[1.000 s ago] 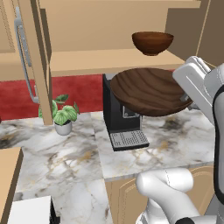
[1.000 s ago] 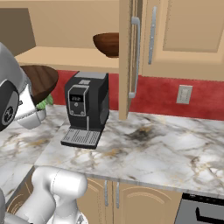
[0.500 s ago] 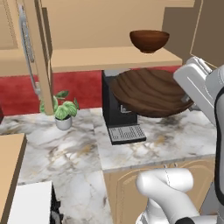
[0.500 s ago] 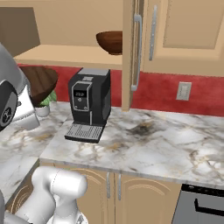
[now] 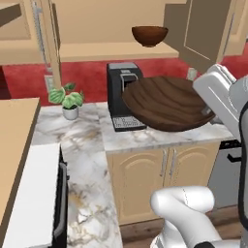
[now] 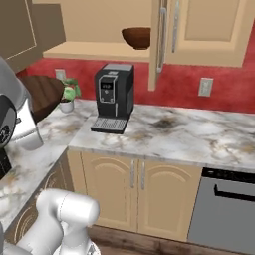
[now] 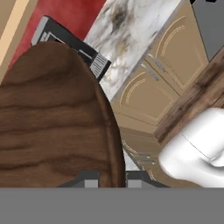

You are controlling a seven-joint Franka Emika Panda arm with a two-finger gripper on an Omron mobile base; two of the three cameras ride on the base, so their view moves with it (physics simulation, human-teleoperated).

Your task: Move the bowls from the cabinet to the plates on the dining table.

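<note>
Now the base has backed away from the counter [image 6: 164, 130], with the gripper [image 7: 112, 180] clenched on the dark bowl's [image 5: 167, 102] rim, so one bowl [image 5: 149, 35] remains in the cabinet [image 5: 114, 49].

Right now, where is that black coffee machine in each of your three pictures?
Left base view: coffee machine at centre, against the red wall, partly behind the held dark bowl.
Right base view: left of centre on the marble counter, fully visible.
Hand view: upper left, peeking past the bowl's rim.
Shared landmark: the reddish bowl on the cabinet shelf above it.
</note>
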